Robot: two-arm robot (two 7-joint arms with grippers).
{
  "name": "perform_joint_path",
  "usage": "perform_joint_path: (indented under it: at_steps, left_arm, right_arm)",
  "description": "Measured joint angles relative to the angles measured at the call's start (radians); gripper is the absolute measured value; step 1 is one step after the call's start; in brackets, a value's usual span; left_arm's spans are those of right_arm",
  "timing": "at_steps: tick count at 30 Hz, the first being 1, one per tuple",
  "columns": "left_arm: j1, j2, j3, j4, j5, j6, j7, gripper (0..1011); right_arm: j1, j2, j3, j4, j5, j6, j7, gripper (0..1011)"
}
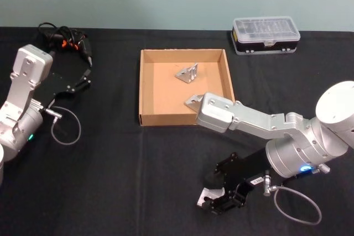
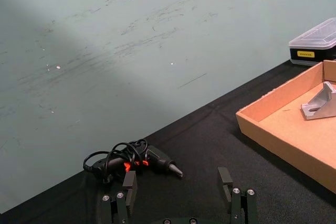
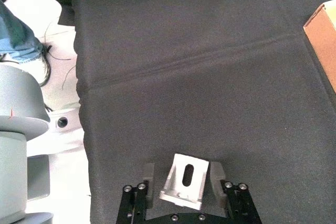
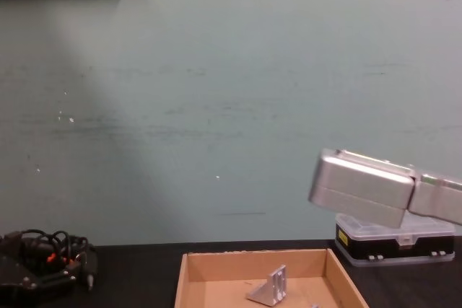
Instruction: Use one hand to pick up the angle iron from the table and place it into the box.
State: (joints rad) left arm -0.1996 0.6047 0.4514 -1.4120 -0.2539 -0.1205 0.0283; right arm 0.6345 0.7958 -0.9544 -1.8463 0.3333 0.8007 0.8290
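Right claw [image 1: 213, 202] low over black bench [image 1: 110, 181], near side of cardboard box [image 1: 145, 89], fingers [image 3: 148, 174] opening around slotted angle iron [image 3: 182, 183]; bracket [image 1: 203, 196] between both pads, resting at bench level, outside the box. Two more angle irons inside the box: one [image 1: 188, 73] toward far wall, one [image 1: 192, 101] at near right corner, partly hidden by right arm link. Left claw [image 1: 84, 77] parked left of box, fingers [image 2: 129, 182] spread apart, holding nothing. Hot glue gun with coiled cable beyond left claw. Clear-lidded bit case [image 1: 266, 34] beyond box's far right corner.
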Motion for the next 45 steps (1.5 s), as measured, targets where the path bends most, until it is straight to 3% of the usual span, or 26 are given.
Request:
perform_joint_path:
  at_steps: [9, 13, 45]
  left_arm:
    - [0.0, 0.0, 0.0, 0.0, 0.0, 0.0, 0.0, 1000]
    - [0.0, 0.0, 0.0, 0.0, 0.0, 0.0, 0.0, 1000]
    - [0.0, 0.0, 0.0, 0.0, 0.0, 0.0, 0.0, 1000]
  right_arm:
    - [-0.005, 0.008, 0.0, -0.001, 0.009, 0.011, -0.005, 930]
    - [-0.009, 0.012, -0.003, -0.001, 0.011, 0.014, -0.008, 1002]
    - [-0.043, 0.0, 0.0, 0.02, 0.012, 0.022, -0.038, 1000]
